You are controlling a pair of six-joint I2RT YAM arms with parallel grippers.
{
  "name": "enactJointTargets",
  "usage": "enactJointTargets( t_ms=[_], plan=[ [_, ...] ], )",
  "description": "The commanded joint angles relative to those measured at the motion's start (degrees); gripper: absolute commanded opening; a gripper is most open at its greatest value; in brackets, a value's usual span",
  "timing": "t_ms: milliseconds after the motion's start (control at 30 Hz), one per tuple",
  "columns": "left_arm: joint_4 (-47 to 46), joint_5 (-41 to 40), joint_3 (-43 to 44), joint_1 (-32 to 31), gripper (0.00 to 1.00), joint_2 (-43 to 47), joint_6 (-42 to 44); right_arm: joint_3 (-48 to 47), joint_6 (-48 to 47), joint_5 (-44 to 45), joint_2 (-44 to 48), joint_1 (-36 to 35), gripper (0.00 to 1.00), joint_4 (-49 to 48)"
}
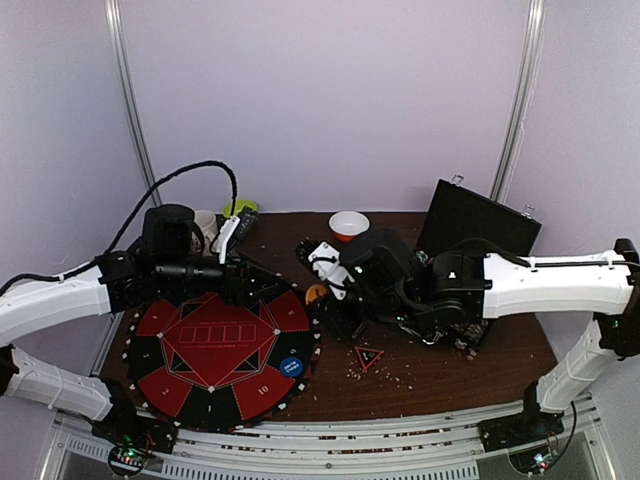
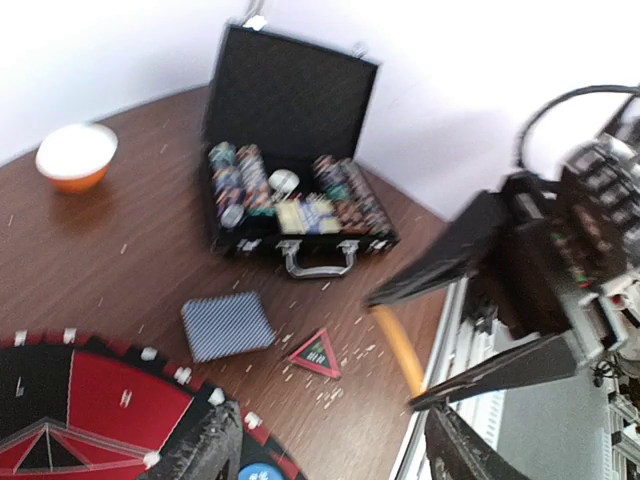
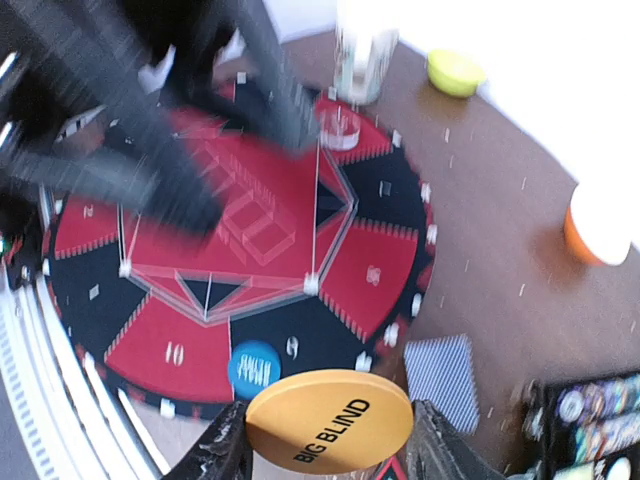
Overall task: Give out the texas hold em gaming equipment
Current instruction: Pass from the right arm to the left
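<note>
Pale lilac walls close in a dark brown wooden tabletop [image 1: 450, 372]. Most of its left half is covered by a round red-and-black poker mat [image 1: 215, 350] that reaches toward the near edge, and a blue round button [image 1: 291, 367] lies on the mat's near right rim. The left end effector [image 2: 325, 432] hangs over the far right part of the mat, its fingers spread wide with nothing between them. Behind the mat, close to the far edge, stand a white mug [image 1: 207, 228] and a green bowl [image 1: 240, 208]. An orange bowl [image 1: 348, 224] with a white inside sits about midway along that edge.

Just right of the mat a deck of cards [image 2: 228, 325] lies with its grey-blue backs up. A red-black triangle marker [image 1: 369, 357] lies near it on the side toward the near edge, among small pale specks. The right end effector [image 3: 330, 440] is over the middle of the tabletop, just off the mat's right rim. It is clamped on an orange button [image 3: 320, 405] lettered BIG BLIND, held flat between its fingers. Toward the far right corner a black chip case [image 1: 470, 225] stands open with its lid upright, and rows of striped poker chips [image 2: 240, 180] fill its tray.
</note>
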State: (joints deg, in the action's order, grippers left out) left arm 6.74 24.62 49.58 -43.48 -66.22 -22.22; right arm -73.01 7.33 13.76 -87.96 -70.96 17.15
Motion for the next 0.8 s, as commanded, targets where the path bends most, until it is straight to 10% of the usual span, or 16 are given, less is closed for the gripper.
enactJointTargets(
  t_ms=[0,267,767],
  plan=[
    [-13.5,6.0,-3.1,-0.5,0.66,4.0,-2.3,-3.2,-8.4,3.8,-2.5,-1.0,0.28,-8.5],
    [-10.5,3.9,-1.9,-0.6,0.66,2.2,-2.0,-6.9,-12.0,5.4,-5.5,-1.9,0.25,-10.0],
    [-8.7,7.1,-1.7,-1.7,0.36,-1.4,0.6,-8.5,-15.6,10.0,-7.4,-3.5,0.20,-9.6]
  ],
)
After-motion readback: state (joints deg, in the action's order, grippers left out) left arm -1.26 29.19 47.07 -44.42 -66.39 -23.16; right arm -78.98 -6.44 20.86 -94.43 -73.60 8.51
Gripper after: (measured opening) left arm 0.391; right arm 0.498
